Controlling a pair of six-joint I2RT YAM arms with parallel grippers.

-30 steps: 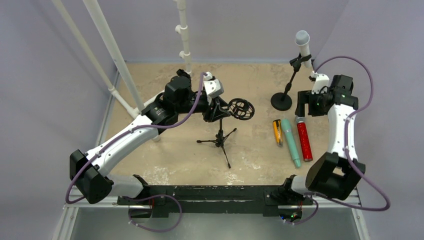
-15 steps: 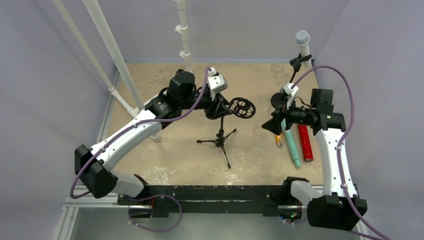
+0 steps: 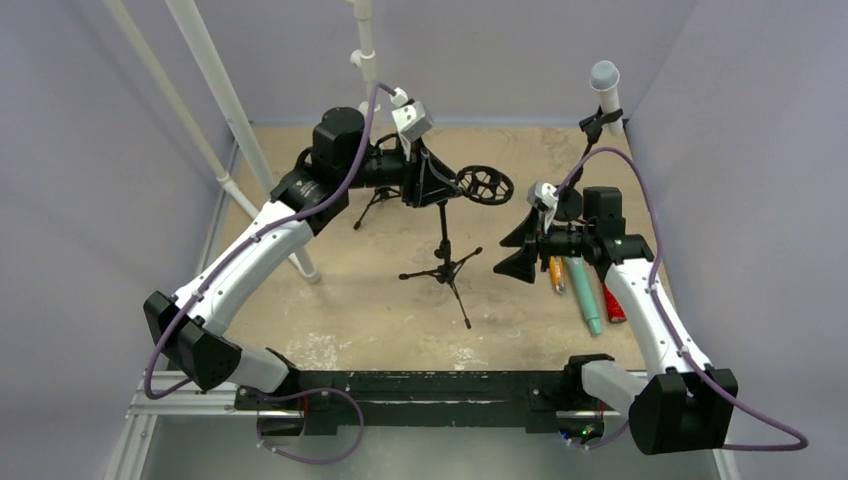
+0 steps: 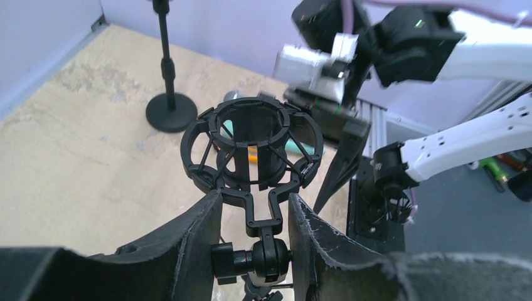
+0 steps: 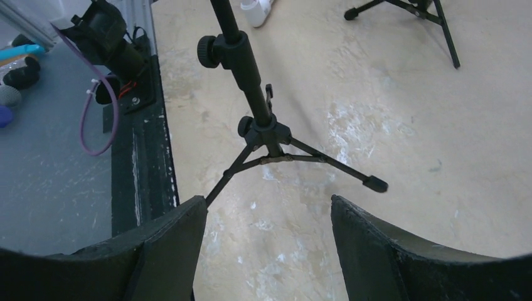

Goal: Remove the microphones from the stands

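The grey-headed microphone (image 3: 604, 78) sits clipped in the tall round-base stand (image 3: 590, 140) at the far right. My left gripper (image 3: 432, 180) is shut on the ball joint (image 4: 265, 258) under the empty black shock mount (image 4: 254, 147), which tops the small tripod stand (image 3: 445, 268) at mid-table. My right gripper (image 3: 512, 245) is open and empty. It is held well above the table just right of the tripod and points at it. In the right wrist view the tripod's legs (image 5: 266, 141) lie ahead of the open jaws (image 5: 268, 210).
Three loose microphones lie on the table under the right arm: orange (image 3: 554, 272), teal (image 3: 584, 292) and red (image 3: 613, 306). White pipes (image 3: 228, 105) stand at the back left. A second small tripod (image 3: 375, 205) stands behind the left arm.
My right arm has swung left from beside the round-base stand to the tripod, with its jaws open. My left gripper has moved up and back, still holding the mount's joint.
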